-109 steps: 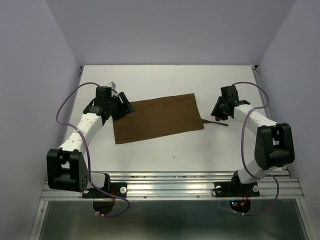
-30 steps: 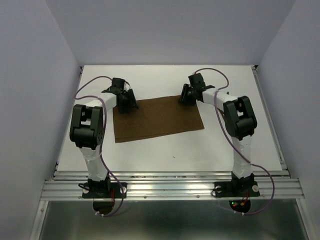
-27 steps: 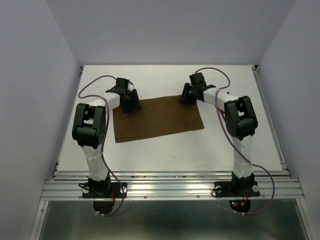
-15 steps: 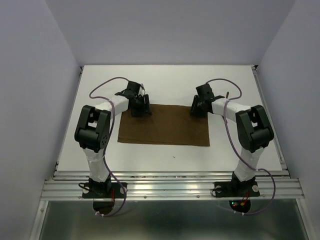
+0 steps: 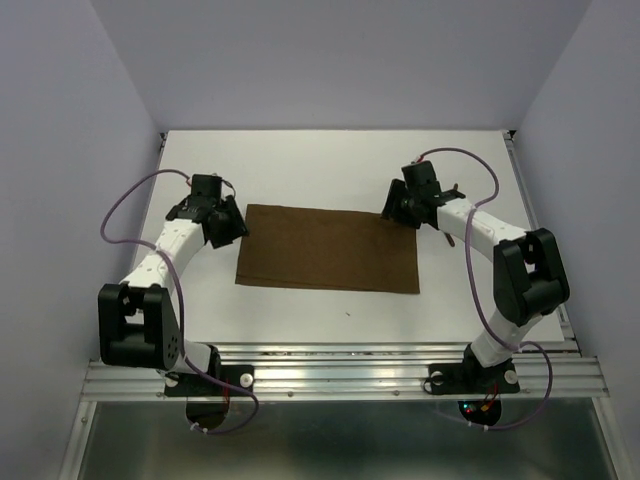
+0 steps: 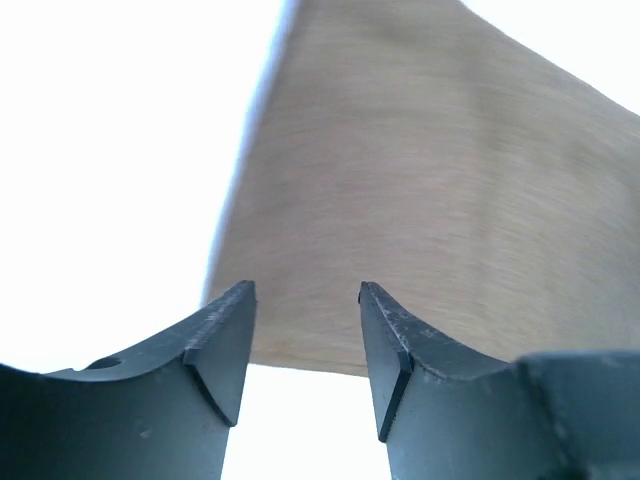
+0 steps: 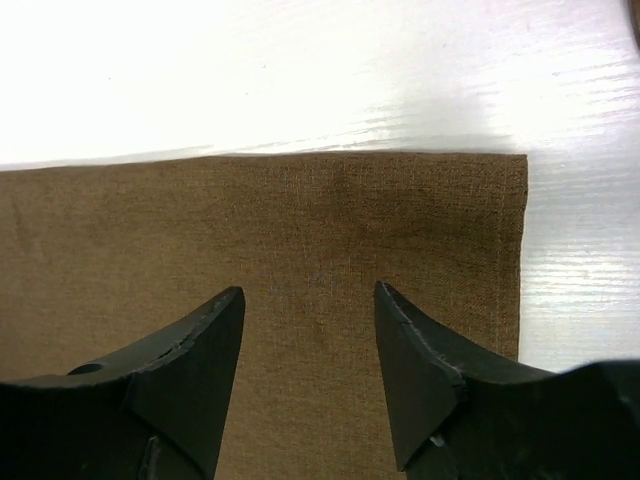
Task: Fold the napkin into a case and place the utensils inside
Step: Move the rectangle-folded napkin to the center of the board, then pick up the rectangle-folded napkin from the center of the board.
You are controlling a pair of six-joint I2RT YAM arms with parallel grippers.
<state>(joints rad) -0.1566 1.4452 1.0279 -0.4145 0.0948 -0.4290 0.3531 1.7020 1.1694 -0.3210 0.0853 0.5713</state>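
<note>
The dark brown napkin (image 5: pixel 330 250) lies flat as a wide rectangle in the middle of the white table. My left gripper (image 5: pixel 230 224) hovers at its far left corner, open and empty; in the left wrist view the jaws (image 6: pixel 305 300) stand apart over the napkin's (image 6: pixel 430 200) edge. My right gripper (image 5: pixel 398 208) is over the far right corner, open too, with nothing between the jaws (image 7: pixel 310 292) but the napkin's (image 7: pixel 300 210) weave below. No narrow case shape shows. A slim dark sliver (image 5: pixel 447 240) beside the right forearm may be one of the utensils; the arm hides the rest.
White table (image 5: pixel 330 165) with bare surface behind and in front of the cloth. Lilac walls close in on left, right and back. A metal rail (image 5: pixel 340 365) runs along the near edge by the arm bases.
The napkin went from skewed to square and sits nearer. Since then the left arm has swung out left, off the far left corner, and the right gripper has opened wider.
</note>
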